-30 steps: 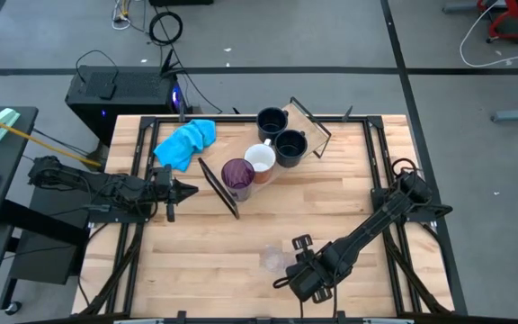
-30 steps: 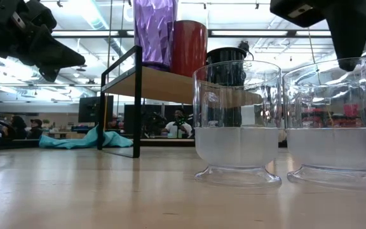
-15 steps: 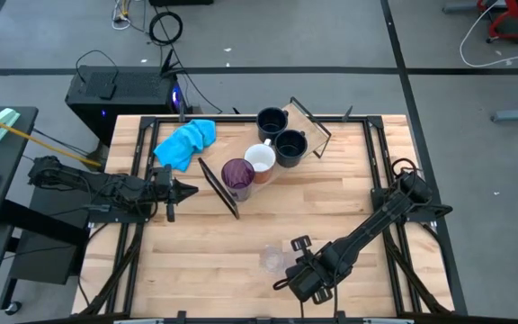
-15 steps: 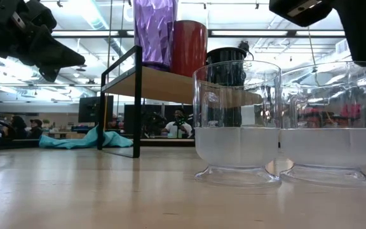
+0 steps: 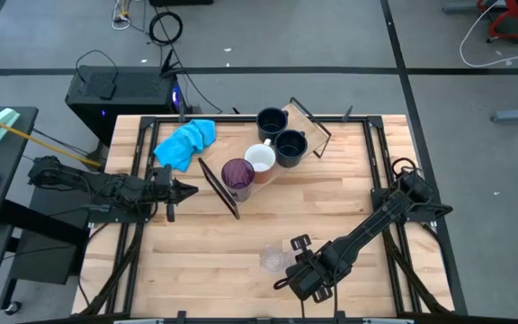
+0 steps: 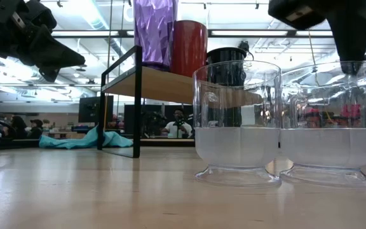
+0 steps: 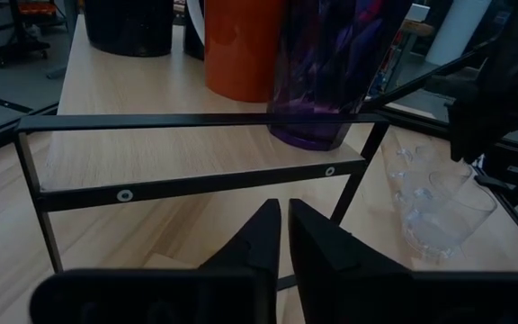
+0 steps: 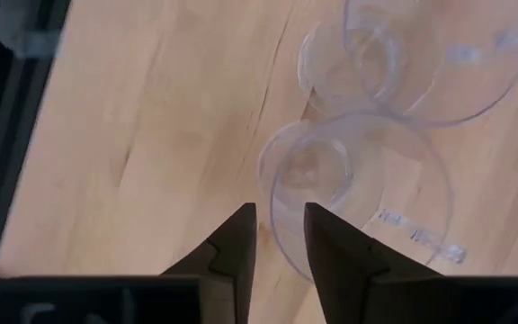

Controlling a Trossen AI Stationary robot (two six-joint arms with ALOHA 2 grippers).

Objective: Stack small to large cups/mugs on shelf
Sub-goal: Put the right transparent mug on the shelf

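The right gripper [image 5: 297, 267] sits at the near edge of the worktop [image 5: 349, 198], just beside the two clear glasses [image 5: 272, 259]. Over the last second the glass [image 6: 328, 124] on the low view's right has slid in against its neighbour [image 6: 237, 124], and they now look touching, so it seems nudged, not lifted. In the right wrist view the jaws are narrow, nearly closed, holding nothing, poised over the nearer glass rim [image 8: 358, 193]. The small glasses are not yet on the shelf [image 5: 306, 120]. The shelf carries the purple tumbler [image 5: 237, 175], white mug [image 5: 260, 158] and two dark mugs [image 5: 290, 144]. The left gripper [image 5: 176, 190] waits by the shelf's left end, jaws almost shut and empty. A blue cloth [image 5: 185, 141] lies at the far left. The touching glasses leave little room for the jaws between them.
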